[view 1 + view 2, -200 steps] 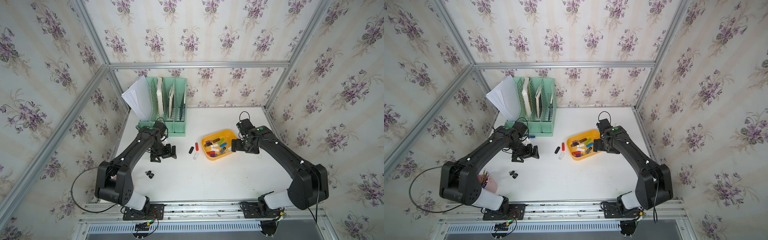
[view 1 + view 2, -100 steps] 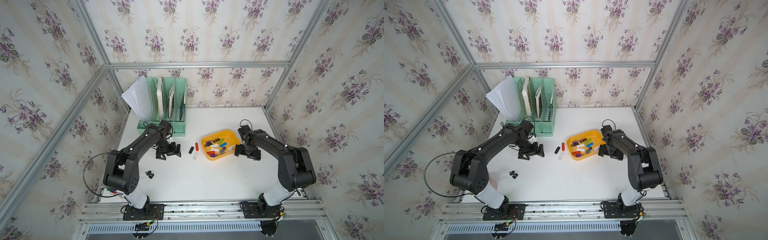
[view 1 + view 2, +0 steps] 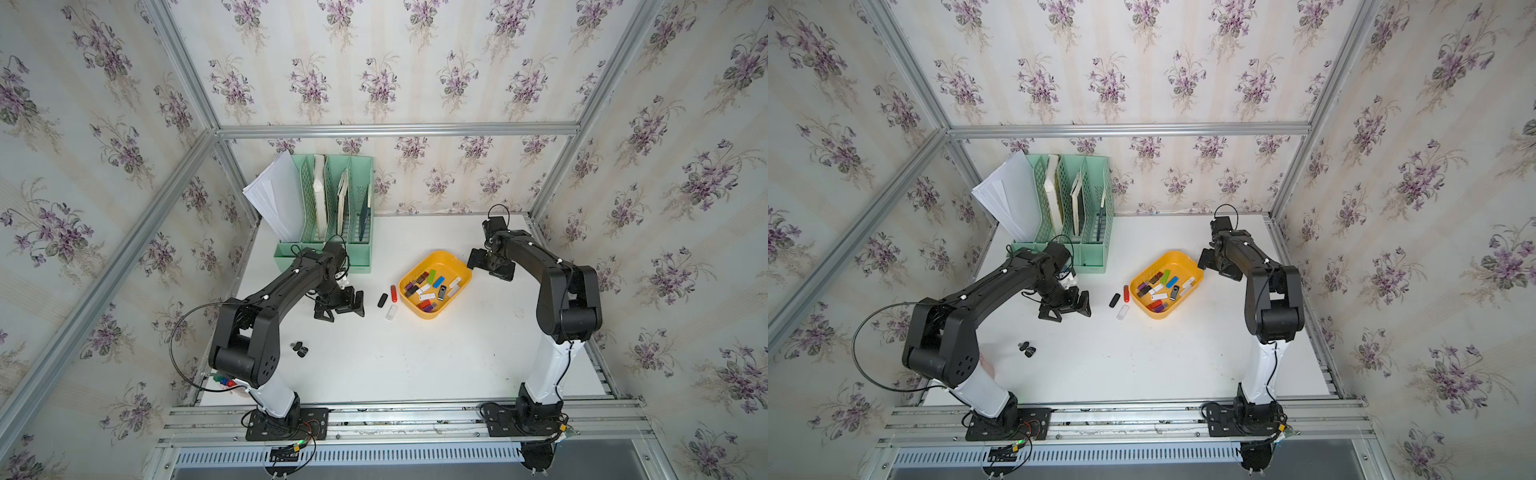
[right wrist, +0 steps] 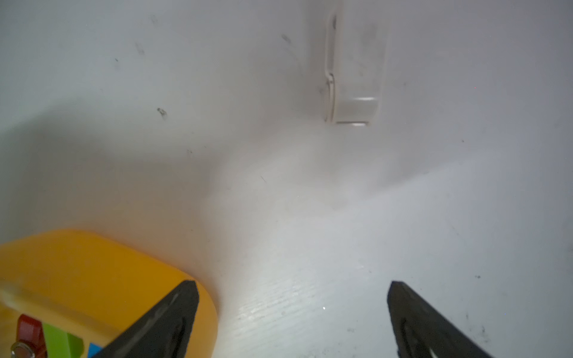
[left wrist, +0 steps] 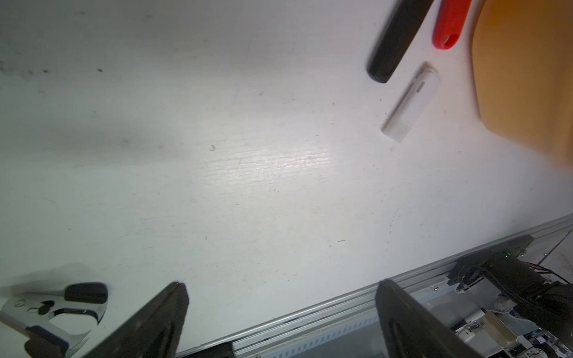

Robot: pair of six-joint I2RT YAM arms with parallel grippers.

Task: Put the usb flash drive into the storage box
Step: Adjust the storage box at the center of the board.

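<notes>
The left pincer (image 3: 341, 311) hangs low over the worktop (image 3: 415, 365), jaws spread wide and holding nothing. Near it, three drives lie outside the box (image 3: 446, 262), on the side toward the left arm: a black drive (image 3: 382, 300), a red drive (image 3: 393, 293) just beside the rim, and a white drive (image 3: 391, 312). The right pincer (image 3: 489, 268), equally wide and empty, sits just beside the box's far corner. Coloured drives (image 3: 432, 284) fill the box. A staple remover (image 3: 300, 348) lies near the left arm.
</notes>
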